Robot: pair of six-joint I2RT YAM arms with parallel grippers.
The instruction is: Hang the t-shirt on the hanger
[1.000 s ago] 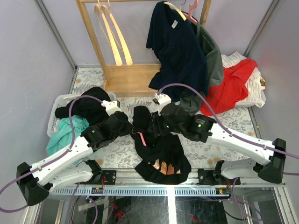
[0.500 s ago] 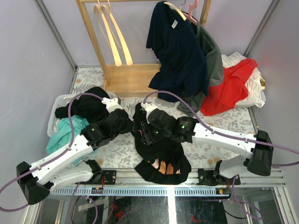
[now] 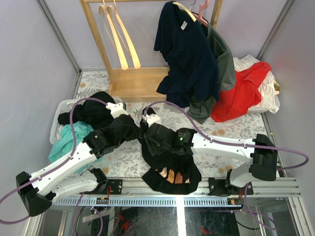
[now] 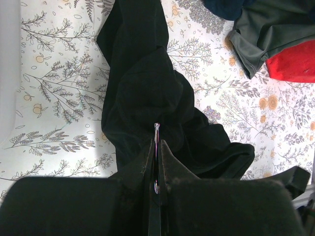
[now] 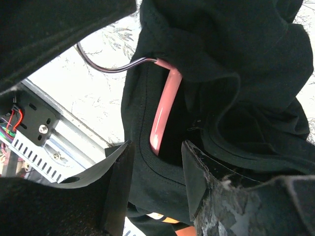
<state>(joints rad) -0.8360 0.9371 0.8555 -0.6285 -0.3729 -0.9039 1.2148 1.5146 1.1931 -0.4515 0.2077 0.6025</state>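
The black t-shirt lies crumpled on the flowered table, in front of and between the two arms. Its tan print shows at the near hem, but the creases hide any words in it.

The left claw is pinched tight on the metal hook of the pink hanger, above the shirt's cloth. A thin pink-white sliver shows between its fingers.

The right claw stands roughly half apart. It straddles the shirt's stitched edge, where one arm of the pink hanger shows inside the opening. Whether the fingers touch the cloth is not clear.

At the back a navy t-shirt hangs from the wooden rack. The small pale label inside its collar is too small to read. A red garment lies to the right of it.
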